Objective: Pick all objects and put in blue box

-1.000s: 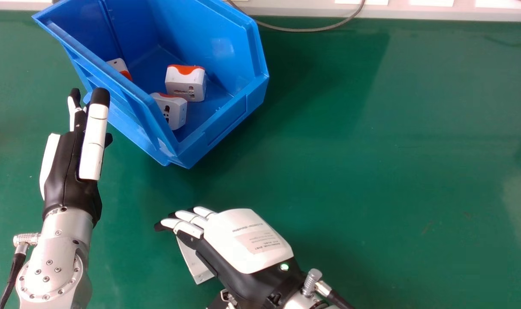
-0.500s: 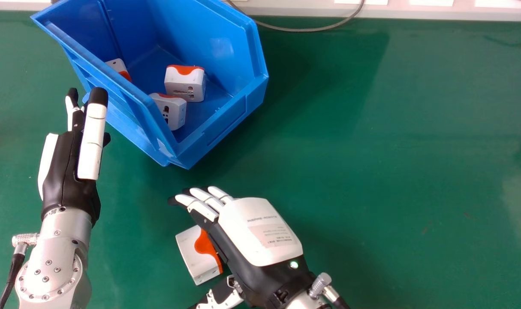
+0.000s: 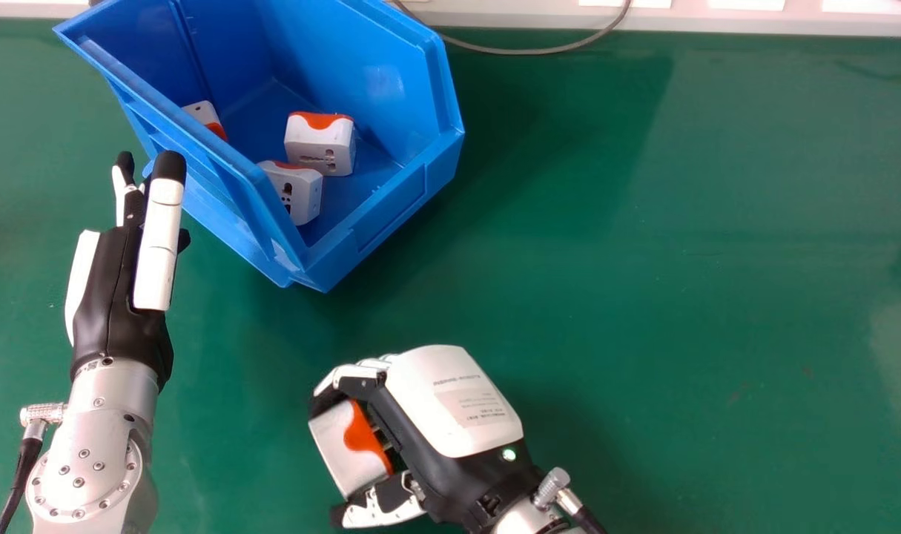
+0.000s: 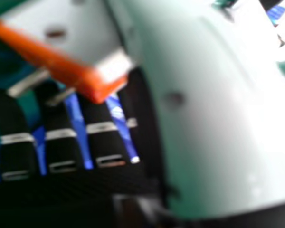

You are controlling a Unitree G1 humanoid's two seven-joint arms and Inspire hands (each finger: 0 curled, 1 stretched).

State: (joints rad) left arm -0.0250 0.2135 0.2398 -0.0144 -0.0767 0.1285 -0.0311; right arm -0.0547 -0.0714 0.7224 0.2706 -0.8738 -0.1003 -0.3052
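With its fingers curled round one end and its thumb at the other, the right robot hand [image 3: 450, 415] grips a white-and-orange adapter [image 3: 350, 445], nearest edge of the head view, middle. Palm turned down, back of hand up, small green light lit near the wrist. Adapter sits tilted between fingers and thumb, orange side toward the palm; can't tell if it touches the table [image 3: 643, 259]. Right hand view: same adapter close up, metal prongs [image 4: 28, 83] sticking out past the orange part toward the black fingers [image 4: 61, 149], big pale thumb [image 4: 213, 118] at the right.

Blue box [image 3: 383, 222] is on the table, farther off and toward the left, set at an angle. Three adapters inside: one standing near the middle [image 3: 320, 141], a second [image 3: 303, 194] just beside it and nearer the robot, partly behind the box wall, a third [image 3: 204, 115] over by the left wall, also partly hidden.

Left robot hand [image 3: 120, 289] is idle, left of the box, fingers straight and pointing away from the robot. Grey cable [image 3: 532, 52] loops over the table's far edge.
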